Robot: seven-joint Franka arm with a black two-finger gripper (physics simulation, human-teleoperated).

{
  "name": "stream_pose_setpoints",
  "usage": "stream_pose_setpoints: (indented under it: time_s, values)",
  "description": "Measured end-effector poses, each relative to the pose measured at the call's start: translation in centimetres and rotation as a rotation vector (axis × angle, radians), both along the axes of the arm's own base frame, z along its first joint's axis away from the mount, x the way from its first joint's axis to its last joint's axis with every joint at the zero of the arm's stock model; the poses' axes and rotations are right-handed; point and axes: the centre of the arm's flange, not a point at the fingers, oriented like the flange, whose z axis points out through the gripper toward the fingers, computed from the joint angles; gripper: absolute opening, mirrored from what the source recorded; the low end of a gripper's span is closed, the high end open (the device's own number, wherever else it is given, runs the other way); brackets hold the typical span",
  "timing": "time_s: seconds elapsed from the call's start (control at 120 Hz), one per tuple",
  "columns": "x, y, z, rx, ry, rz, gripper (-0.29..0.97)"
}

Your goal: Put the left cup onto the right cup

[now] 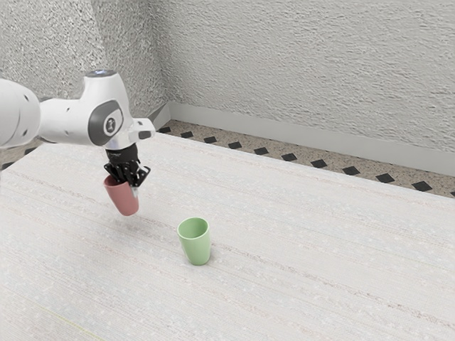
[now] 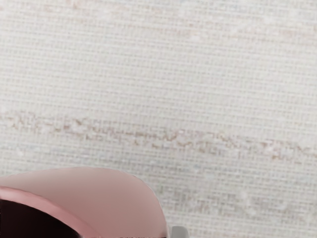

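From the exterior view's left comes the white arm (image 1: 64,121), reaching out over the pale table (image 1: 320,234) with its wrist bent downward. Right below that wrist is the black gripper (image 1: 128,179), and it has the pink cup (image 1: 123,199). The fingers are clamped on the cup's rim at the top and the body hangs underneath. The cup is off the table, hanging in the air and tilted, its mouth up at the gripper and its base angled down toward the exterior view's right. A faint shadow lies on the table just under it.

In the wrist view the pink cup (image 2: 99,198) sits directly under the hand. Its curved pink wall and dark inside are right up close, with the woven-looking table (image 2: 198,99) spread out beyond it.

Moving right, there's the green cup (image 1: 194,241). It stands upright on the table, mouth open to the top, lower than the held cup and off to the exterior view's right of it. The two cups are near each other but clearly apart, with bare table between them.

Further right the table runs on to a floor strip (image 1: 320,160) dotted with black diamonds, with the rough grey wall (image 1: 298,64) behind it.
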Motion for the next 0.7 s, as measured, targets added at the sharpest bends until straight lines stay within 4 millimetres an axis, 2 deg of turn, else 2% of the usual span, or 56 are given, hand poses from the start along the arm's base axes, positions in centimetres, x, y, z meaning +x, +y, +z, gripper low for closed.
stream_pose_setpoints:
  time_s: [0.117, 0.433, 0.7]
  values:
    - [-0.3, -3.0, 2.0, -0.011, -0.008, -0.046, -0.1]
    - [-2.1, -12.0, 4.7, -0.045, 0.005, -0.182, -0.1]
    - [-3.1, -16.5, 5.2, -0.028, 0.03, -0.246, -0.11]
